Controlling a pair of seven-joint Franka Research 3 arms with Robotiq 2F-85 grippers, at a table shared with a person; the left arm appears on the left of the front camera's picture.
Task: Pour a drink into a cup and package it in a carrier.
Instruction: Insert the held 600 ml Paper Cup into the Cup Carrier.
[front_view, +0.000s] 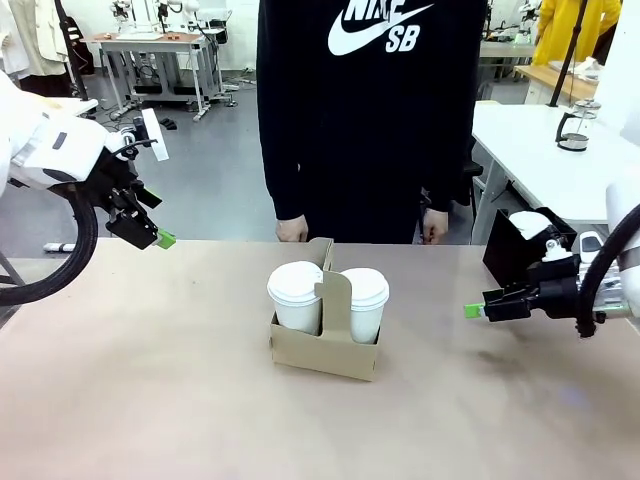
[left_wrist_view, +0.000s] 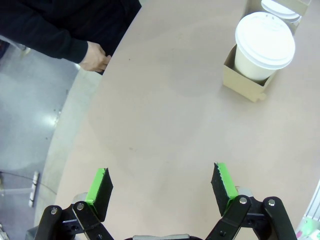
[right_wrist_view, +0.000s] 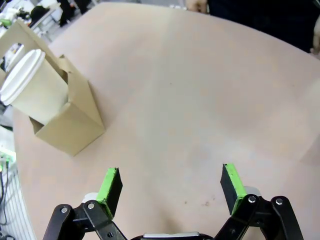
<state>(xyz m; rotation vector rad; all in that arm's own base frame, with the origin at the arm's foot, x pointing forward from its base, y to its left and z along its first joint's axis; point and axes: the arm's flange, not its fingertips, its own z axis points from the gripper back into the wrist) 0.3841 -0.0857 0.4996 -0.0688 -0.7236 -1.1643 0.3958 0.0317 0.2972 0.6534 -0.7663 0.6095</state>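
The brown cardboard carrier (front_view: 325, 350) stands mid-table with a white-lidded paper cup in each slot, one on the left (front_view: 296, 295) and one on the right (front_view: 365, 300). Its handle panel rises between them. Any drink in the cups is hidden under the lids. My left gripper (front_view: 158, 218) hangs open above the table's far left, well away from the carrier (left_wrist_view: 247, 82) and nearest cup (left_wrist_view: 264, 45). Low at the right, my right gripper (front_view: 475, 311) is open and points toward the carrier (right_wrist_view: 70, 125). Nothing is between either pair of pads (left_wrist_view: 100, 187) (right_wrist_view: 230, 185).
A person in a black top stands at the far edge with hands (front_view: 292, 230) by the table rim. A black box (front_view: 525, 245) sits at the right behind my right gripper. A lidded glass jug (front_view: 577, 125) stands on a white side table; I cannot make out its contents.
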